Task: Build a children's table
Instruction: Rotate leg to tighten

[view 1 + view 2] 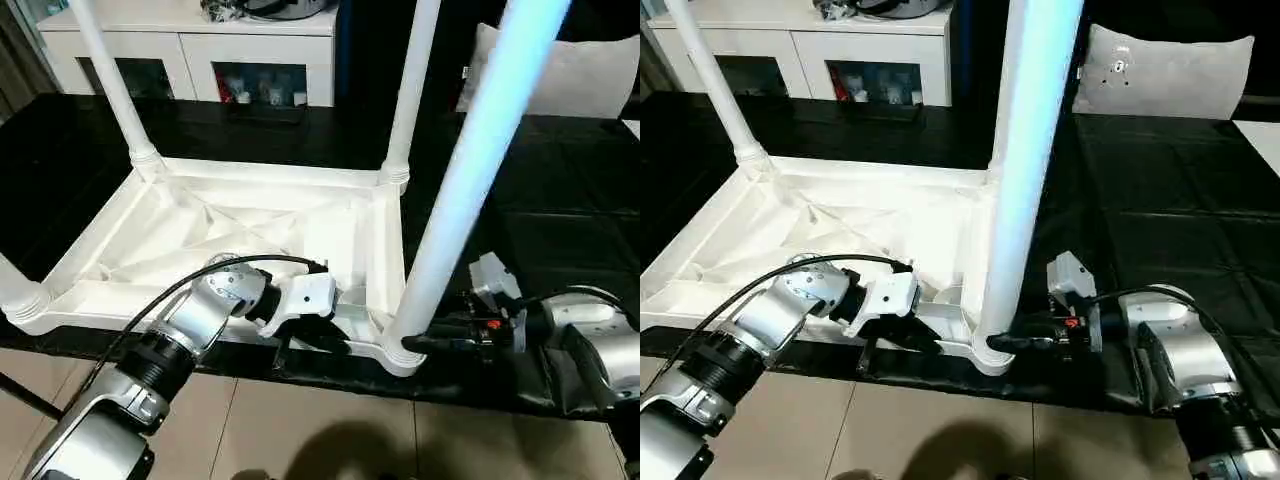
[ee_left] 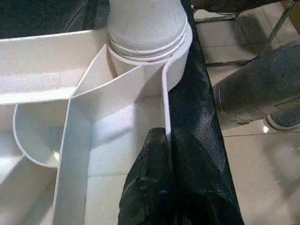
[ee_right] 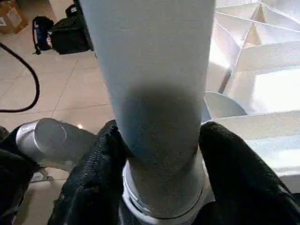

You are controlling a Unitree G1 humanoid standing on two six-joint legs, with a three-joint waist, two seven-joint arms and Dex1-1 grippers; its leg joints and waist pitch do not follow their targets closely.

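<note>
The children's table lies upside down on the black work table, its ribbed white top [image 1: 230, 230] facing up. Three white legs stand upright in corner sockets: far left [image 1: 110, 80], far right [image 1: 410, 90] and near right [image 1: 470, 170]. The near-left socket [image 1: 20, 295] holds the base of another leg. My left gripper [image 1: 300, 345] is shut on the top's thin near rim [image 2: 165, 93], just left of the near-right socket. My right gripper [image 1: 1015, 342] reaches in from the right at the base of the near-right leg [image 3: 154, 70]. Its fingers [image 3: 229, 159] press against both sides of that leg.
The top's near edge sits right at the front edge of the black work table [image 1: 560, 200], with tiled floor [image 1: 330, 430] below. A white cabinet [image 1: 190, 40] stands behind and a grey cushion [image 1: 1160, 70] at the back right. Dark bags [image 3: 65, 28] lie on the floor.
</note>
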